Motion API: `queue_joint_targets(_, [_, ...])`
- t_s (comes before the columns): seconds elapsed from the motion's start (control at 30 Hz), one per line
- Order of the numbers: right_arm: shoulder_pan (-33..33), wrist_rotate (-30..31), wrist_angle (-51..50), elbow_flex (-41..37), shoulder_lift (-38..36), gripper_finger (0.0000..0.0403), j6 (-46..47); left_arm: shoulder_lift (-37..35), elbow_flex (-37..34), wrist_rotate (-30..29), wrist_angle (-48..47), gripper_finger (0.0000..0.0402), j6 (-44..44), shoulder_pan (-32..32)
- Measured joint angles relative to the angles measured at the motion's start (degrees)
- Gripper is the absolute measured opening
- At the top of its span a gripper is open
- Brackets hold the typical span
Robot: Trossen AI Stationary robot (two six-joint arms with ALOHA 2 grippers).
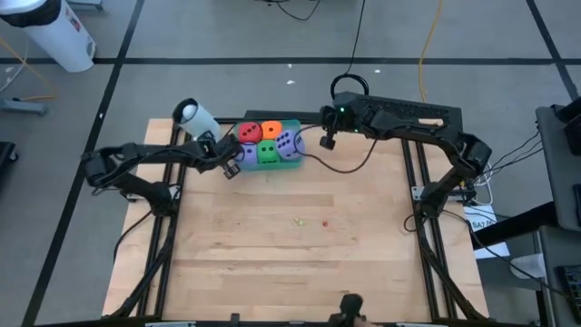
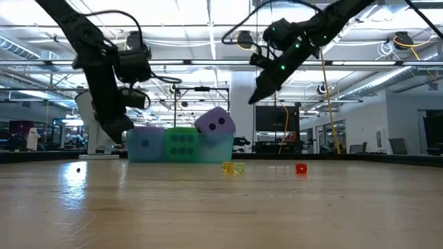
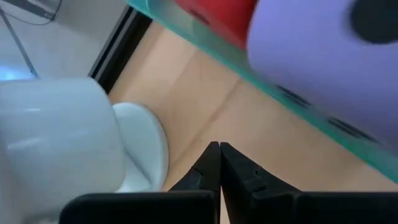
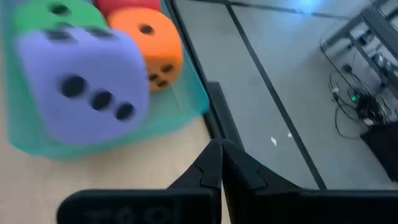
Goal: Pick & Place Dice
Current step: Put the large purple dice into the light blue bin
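Note:
Five dice sit in the teal tray (image 1: 295,127) at the table's far side: red (image 1: 250,133), orange (image 1: 271,132), green (image 1: 268,153), lavender (image 1: 247,155) and purple (image 1: 288,143). In the low view the purple die (image 2: 215,123) lies tilted, higher than the green die (image 2: 181,144). My left gripper (image 3: 219,149) is shut and hangs low by the tray's left end (image 1: 230,170), touching nothing. My right gripper (image 4: 219,147) is shut and raised off the table (image 2: 255,98), just right of the tray (image 1: 327,142). It holds nothing.
A white cylinder stands tilted on a round base just left of the tray, close to my left gripper. Three tiny bits, two yellow (image 2: 233,167) and one red (image 2: 300,168), lie near the table's middle. A black cable (image 1: 340,166) trails right of the tray.

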Motion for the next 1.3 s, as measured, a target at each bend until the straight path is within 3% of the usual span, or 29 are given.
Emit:
queue_joint_targets(0.23, [-3.8, -0.1, 0.4, -2.8, -0.1, 0.0000, 0.1, 6.5, 0.0, 2.3, 9.2, 0.0004, 9.4, 3.4])
queue_joint_targets(0.5, [-7.5, -0.4, 3.6, -5.7, -0.1, 0.0000, -2.1, 7.7, 0.0, 4.9, 18.8, 0.0003, 16.5, 3.5])
queue_joint_targets(0.97, [-11.4, -31.8, 16.5, -12.7, 0.2, 0.0000, -3.0, 7.7, 0.0, 15.8, 21.6, 0.0002, 18.8, 1.9])
queue_joint_targets(1.2, [-8.3, -24.0, 22.8, -14.3, 3.4, 0.0000, 0.6, 7.7, 0.0, 15.8, 24.1, 0.0002, 13.7, 1.2])
queue_joint_targets(1.3, [-7.6, -24.1, 24.5, -14.5, 6.2, 0.0000, 0.2, 7.8, 0.0, 15.7, 24.2, 0.0005, 13.4, 1.2])
